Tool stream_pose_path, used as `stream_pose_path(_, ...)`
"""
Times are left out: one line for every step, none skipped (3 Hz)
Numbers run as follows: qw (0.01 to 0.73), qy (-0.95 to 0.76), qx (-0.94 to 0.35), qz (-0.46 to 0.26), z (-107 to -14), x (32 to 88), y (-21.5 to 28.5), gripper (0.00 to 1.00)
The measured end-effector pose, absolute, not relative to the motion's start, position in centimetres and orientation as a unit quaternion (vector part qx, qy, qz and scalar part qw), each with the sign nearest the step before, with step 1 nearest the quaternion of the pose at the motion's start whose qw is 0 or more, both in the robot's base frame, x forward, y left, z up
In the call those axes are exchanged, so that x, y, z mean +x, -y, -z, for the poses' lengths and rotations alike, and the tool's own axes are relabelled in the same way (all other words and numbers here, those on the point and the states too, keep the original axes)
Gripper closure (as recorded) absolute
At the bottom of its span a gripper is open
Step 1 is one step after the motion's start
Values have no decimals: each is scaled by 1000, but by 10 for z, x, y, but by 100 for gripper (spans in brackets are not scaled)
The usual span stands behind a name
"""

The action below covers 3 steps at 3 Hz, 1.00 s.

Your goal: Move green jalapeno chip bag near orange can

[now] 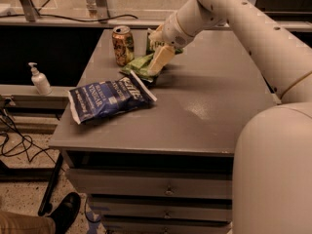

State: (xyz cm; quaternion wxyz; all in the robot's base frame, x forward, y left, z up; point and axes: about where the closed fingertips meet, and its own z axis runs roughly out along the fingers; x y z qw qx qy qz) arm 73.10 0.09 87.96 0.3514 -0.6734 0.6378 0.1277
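The green jalapeno chip bag (138,65) lies crumpled on the grey table (209,106), just right of the orange can (123,45) and almost touching it. The can stands upright near the table's far left edge. My gripper (159,51) reaches in from the right, low over the table, and is open at the right end of the green bag. One pale finger (161,58) lies across the bag's top. The bag's right end is hidden behind the gripper.
A larger dark-blue chip bag (109,98) lies at the table's front left. A white pump bottle (39,79) stands on a lower ledge to the left. Drawers sit under the table front. A person's shoe (63,213) shows at the bottom left.
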Motion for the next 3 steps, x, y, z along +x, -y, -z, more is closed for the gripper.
stream_pose_path(348, -634, -679, -126, -883, 724, 1, 0)
stream_pose_path(346, -635, -682, -113, -898, 704, 31, 0)
stream_pose_path(355, -645, -671, -92, -929, 682, 85, 0)
